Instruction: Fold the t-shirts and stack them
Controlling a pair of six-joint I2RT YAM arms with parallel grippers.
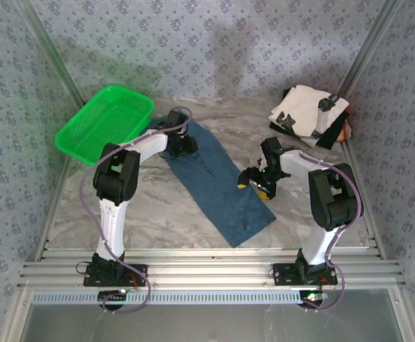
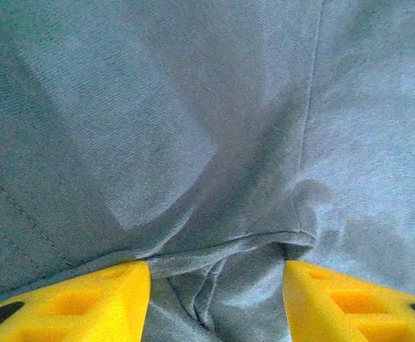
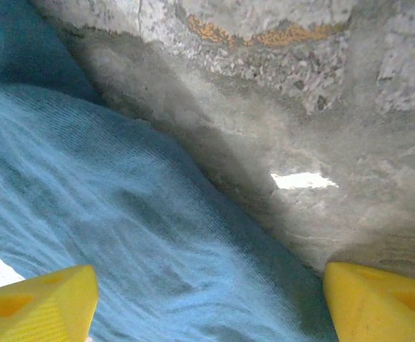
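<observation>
Blue t-shirt (image 1: pixel 218 185), one; green basket (image 1: pixel 104 121), one

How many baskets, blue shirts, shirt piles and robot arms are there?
Green plastic mesh basket: 1
Dusty-blue cloth t-shirt: 1
Pile of folded t-shirts, white with black patches on top: 1
Robot arms, left and right: 2
Total: 5

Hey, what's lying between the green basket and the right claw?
In the top view: the dusty-blue t-shirt, with the left claw down on its far end.
</observation>
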